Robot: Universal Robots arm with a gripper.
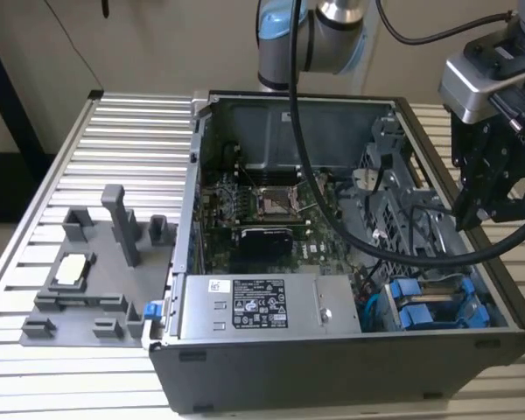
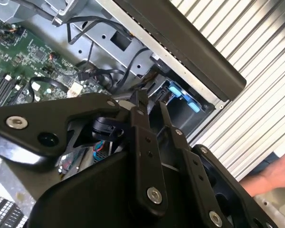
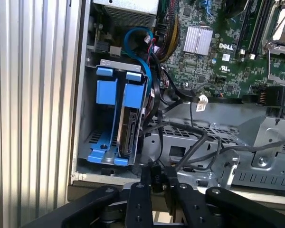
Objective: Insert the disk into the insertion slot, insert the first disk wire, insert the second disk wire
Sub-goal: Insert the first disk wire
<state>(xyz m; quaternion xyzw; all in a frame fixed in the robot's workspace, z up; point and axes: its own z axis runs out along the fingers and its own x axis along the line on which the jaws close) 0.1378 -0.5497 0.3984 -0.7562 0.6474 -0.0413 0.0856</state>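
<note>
The disk [image 3: 128,129], a silver-grey drive in a bright blue carrier, sits edge-on inside the insertion slot [image 3: 91,97] of the grey drive cage. Beside it is a second blue-tabbed carrier [image 3: 107,90]. My gripper [image 3: 156,174] hovers just outside the cage's end, its fingers closing on the small black connector of a disk wire [image 3: 157,142] that runs toward the disk. In the exterior view the gripper [image 1: 466,217] hangs over the case's edge on that view's right, above the blue carriers [image 1: 430,306]. The black fingers [image 2: 141,124] show in the second wrist view.
The open computer case [image 1: 271,372] lies on a slatted aluminium table [image 1: 122,131]. Loose black cables [image 3: 199,142] cross the grey chassis metal beside the cage. A grey fixture tray [image 1: 87,289] sits at the exterior view's left. A person's hand [image 2: 278,173] rests on the table.
</note>
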